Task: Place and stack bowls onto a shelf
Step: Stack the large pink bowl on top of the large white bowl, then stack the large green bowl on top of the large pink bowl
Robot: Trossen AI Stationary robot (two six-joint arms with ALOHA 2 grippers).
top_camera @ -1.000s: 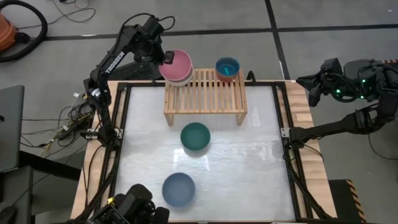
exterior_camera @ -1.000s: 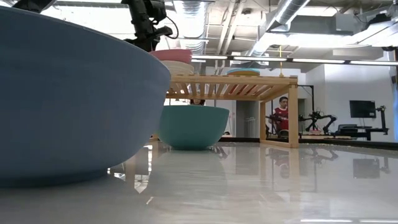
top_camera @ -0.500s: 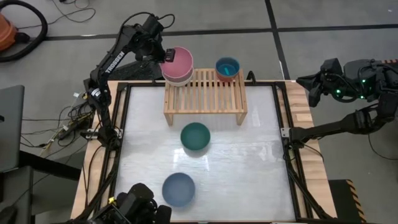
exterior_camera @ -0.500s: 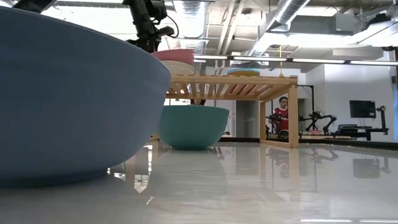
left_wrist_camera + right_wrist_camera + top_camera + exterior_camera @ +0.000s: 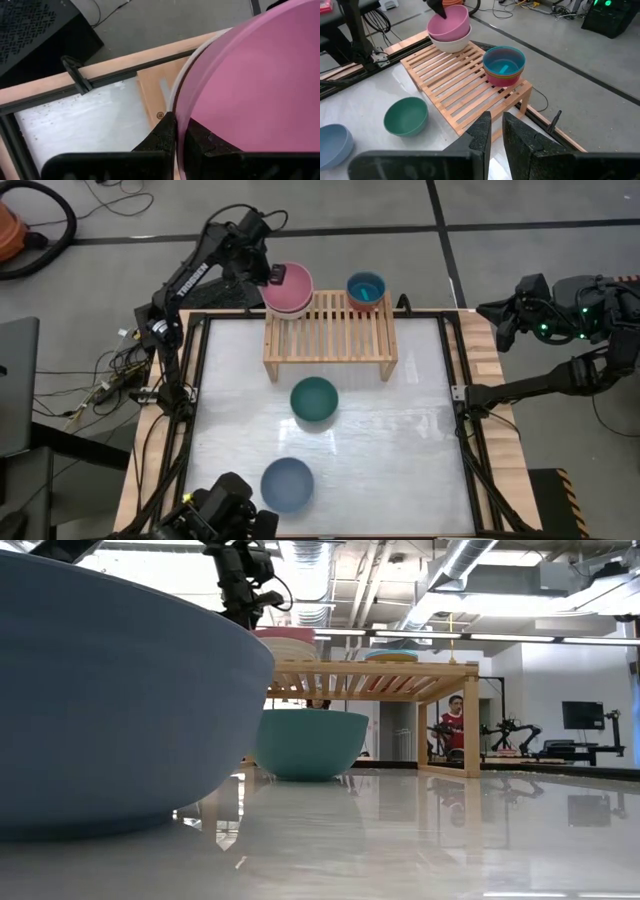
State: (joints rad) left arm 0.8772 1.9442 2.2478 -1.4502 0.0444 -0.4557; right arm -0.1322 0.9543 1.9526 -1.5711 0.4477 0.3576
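A pink bowl (image 5: 291, 288) sits nested in a cream bowl (image 5: 451, 44) on the far left corner of the light-wood shelf (image 5: 330, 332). My left gripper (image 5: 275, 276) is shut on the pink bowl at its left side. A stack of smaller bowls with a teal one (image 5: 366, 288) on top stands on the shelf's far right. On the table, a dark green bowl (image 5: 314, 400) rests on its base in front of the shelf, and a slate blue bowl (image 5: 287, 483) near the front edge. My right gripper (image 5: 496, 131) waits part open, high beyond the table's right edge. My left gripper pinches the pink bowl's rim (image 5: 181, 117) on the side toward the table's left, one finger inside the bowl and one outside. The fingers slant down from the far left. The bowl is mouth up and slightly tilted, low inside the cream bowl.
The shelf's slatted top is bare between the two stacks. Black frame rails (image 5: 200, 380) run along the table's edges. A person (image 5: 455, 720) and monitors show in the room behind the shelf.
My left gripper has carried the pink bowl a little toward the table's right and down, still shut on its rim. The bowl now sits lower in the cream bowl and covers more of it.
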